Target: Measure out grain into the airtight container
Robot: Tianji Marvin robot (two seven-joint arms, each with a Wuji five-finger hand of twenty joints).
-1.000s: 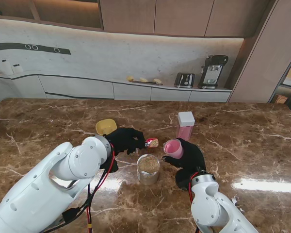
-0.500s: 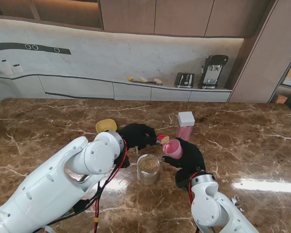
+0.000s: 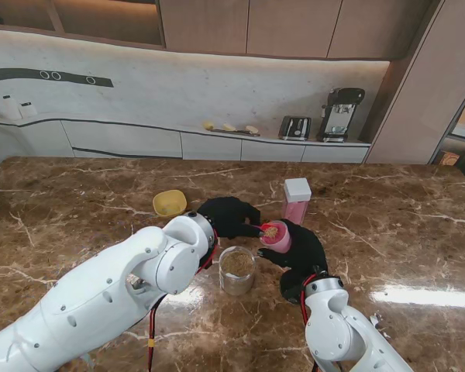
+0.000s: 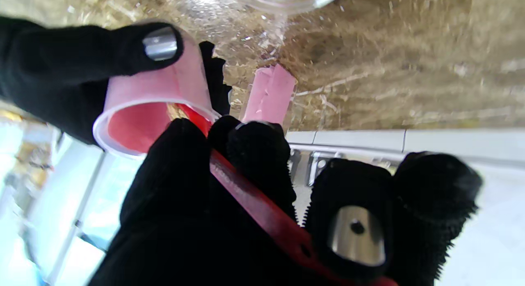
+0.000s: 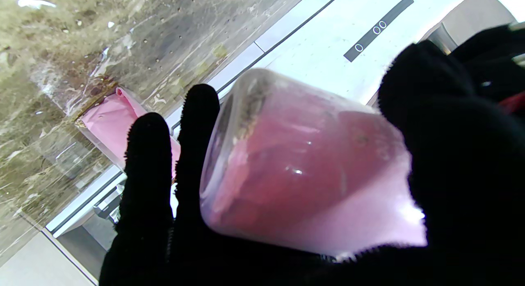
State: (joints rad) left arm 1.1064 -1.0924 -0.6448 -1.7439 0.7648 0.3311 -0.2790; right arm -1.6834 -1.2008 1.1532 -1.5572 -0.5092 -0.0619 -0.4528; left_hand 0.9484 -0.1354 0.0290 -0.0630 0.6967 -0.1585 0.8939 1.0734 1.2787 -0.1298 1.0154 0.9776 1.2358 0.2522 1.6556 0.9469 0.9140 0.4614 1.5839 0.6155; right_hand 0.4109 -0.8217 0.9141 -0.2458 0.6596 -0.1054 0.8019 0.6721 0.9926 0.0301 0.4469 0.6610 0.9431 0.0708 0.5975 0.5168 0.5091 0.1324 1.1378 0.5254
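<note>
Right now the left hand (image 3: 226, 216) pinches a red scoop (image 4: 250, 200), its fingers (image 4: 254, 154) folded round the flat handle, and the bowl of the scoop, heaped with grain (image 3: 270, 231), sits at the mouth of the pink cup (image 3: 277, 238). The right hand (image 3: 304, 252) is wrapped round that cup, tilting its mouth toward 10 o'clock so that it faces the scoop. In the stand view the scoop's long axis runs roughly from 9 to 3 o'clock, handle toward the left hand and bowl inside the cup's rim. The jar (image 3: 237, 269), which holds the grain supply, stands on the desk (image 3: 77, 194) at about 7 o'clock from the cup, near both hands. A lidded pink container (image 3: 297, 201) stands at 1 o'clock from the cup, farther from me, and a yellow bowl (image 3: 169, 203) lies at 9 o'clock from the left hand. As I judge it, the next move turns on rolling the scoop about that axis, so the grain drops into the cup rather than over its rim.
</note>
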